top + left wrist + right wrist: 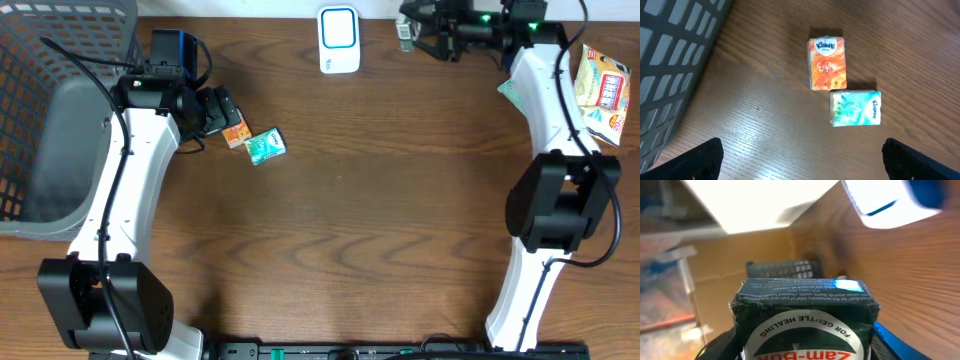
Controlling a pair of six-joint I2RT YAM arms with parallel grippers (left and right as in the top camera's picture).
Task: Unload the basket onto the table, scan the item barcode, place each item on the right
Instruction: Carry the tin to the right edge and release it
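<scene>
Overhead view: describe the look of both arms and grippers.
The left arm and right arm have white tubular links, bulky black joints and thin black cables along them. The left gripper and right gripper are black. Near the right wrist glow green lights; a blue part sits by the left one.

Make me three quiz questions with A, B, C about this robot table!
1. Where is the grey basket?
A) the middle
B) the robot's right side
C) the robot's left side

2. How many tissue packs lie near the left hand?
A) one
B) two
C) four

3. What is the right hand doing?
A) holding a box
B) hanging empty
C) touching the basket

Answers:
1 C, it stands at the table's left edge.
2 B, an orange pack and a green pack lie together.
3 A, the box sits clamped in it.
</scene>
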